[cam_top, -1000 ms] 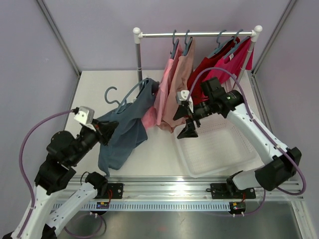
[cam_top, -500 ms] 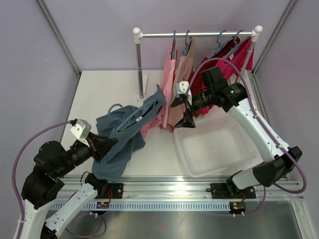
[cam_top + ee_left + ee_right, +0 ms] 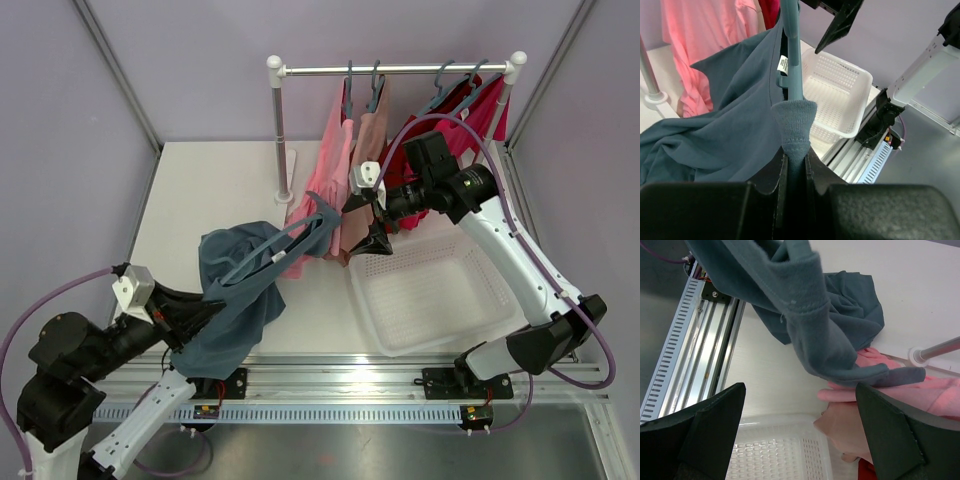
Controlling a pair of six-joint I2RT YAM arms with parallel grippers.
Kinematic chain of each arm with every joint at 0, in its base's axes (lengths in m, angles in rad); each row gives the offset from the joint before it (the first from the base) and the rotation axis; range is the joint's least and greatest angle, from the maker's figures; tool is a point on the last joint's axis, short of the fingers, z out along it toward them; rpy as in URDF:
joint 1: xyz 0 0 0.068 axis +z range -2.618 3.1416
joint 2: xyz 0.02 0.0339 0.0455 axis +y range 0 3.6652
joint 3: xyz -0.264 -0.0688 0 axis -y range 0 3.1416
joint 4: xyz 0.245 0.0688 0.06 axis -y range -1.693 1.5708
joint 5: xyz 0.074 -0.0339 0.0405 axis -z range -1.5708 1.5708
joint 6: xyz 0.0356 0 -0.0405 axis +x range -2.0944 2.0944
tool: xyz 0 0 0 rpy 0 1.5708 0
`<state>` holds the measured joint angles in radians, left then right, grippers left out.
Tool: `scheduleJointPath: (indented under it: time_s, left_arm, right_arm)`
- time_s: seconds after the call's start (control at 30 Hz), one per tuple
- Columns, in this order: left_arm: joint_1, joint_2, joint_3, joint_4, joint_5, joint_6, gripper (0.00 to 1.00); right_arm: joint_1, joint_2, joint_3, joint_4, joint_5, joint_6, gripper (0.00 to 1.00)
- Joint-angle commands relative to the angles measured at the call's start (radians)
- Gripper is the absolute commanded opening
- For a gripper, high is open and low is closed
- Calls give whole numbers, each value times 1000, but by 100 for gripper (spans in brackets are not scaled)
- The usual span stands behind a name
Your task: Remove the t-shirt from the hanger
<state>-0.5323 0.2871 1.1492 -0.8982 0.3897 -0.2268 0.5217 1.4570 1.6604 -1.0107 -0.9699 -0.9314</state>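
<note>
Wrapping the hanger (image 3: 792, 60), the t-shirt (image 3: 725, 135) hides its lower end.

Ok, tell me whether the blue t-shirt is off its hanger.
On: the teal hanger runs inside the blue t-shirt, whose edge the left fingers pinch.

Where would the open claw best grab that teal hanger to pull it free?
Probably the far end of the hanger, from the basket side: the bar points straight at the open right gripper, while the left gripper pinches the t-shirt at the near end.
</note>
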Motion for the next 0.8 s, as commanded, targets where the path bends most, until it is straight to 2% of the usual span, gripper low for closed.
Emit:
scheduleJointPath:
  time_s: [0.0,0.17,0.3,0.33,0.43,0.53,0.57,0.67,0.77]
  left_arm:
    - [2,-8,-17,119,90,-32,0]
    - [2,-9,-60,186,104,-55,0]
    - [2,-11,-98,260,92,-77,0]
    - [2,-12,-106,274,89,-81,0]
    - [2,-12,-131,312,80,-94,0]
    - [2,-11,-144,329,63,-94,0]
    - [2,-11,-144,329,57,-92,0]
    - [2,-9,-149,328,38,-88,0]
    - [2,-17,-163,338,32,-95,0]
  right_arm:
    - [4,2,25,17,-29,5,100]
    - [4,26,-16,50,-91,48,97]
    - [4,57,-50,58,-187,69,85]
    - [4,68,-53,57,-185,71,79]
    - [4,77,-62,38,-150,45,70]
    - [1,72,-82,44,-132,36,54]
    - [-5,71,-88,46,-133,34,46]
    - [-43,59,-119,79,-154,45,38]
    - [-94,48,-151,124,-196,71,26]
